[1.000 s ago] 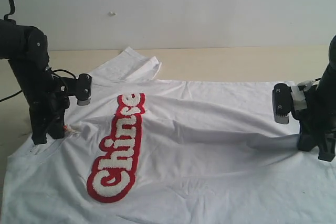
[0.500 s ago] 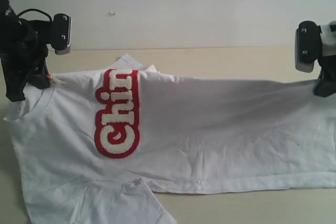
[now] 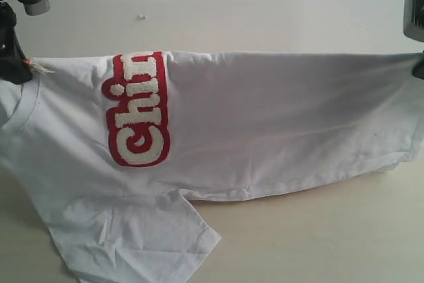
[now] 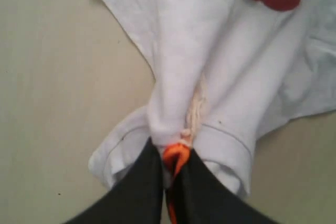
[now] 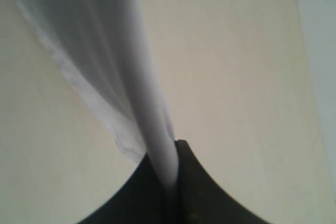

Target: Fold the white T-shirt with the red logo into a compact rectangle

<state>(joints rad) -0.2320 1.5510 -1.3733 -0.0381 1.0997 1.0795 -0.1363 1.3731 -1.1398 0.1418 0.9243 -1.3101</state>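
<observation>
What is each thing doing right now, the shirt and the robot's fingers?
T-shirt: held up, stretched between both arms, sleeve on the table.
Logo: facing out, partly hidden over the top edge.
Left fingers: shut on the collar by the orange tag.
Right fingers: shut on the shirt's other end.

I read only "Chin" on the red logo [image 3: 136, 107]; the rest hides over the fold. Left arm [image 3: 8, 38] at 10 o'clock and right arm [image 3: 416, 4] at 2 are cropped.
</observation>
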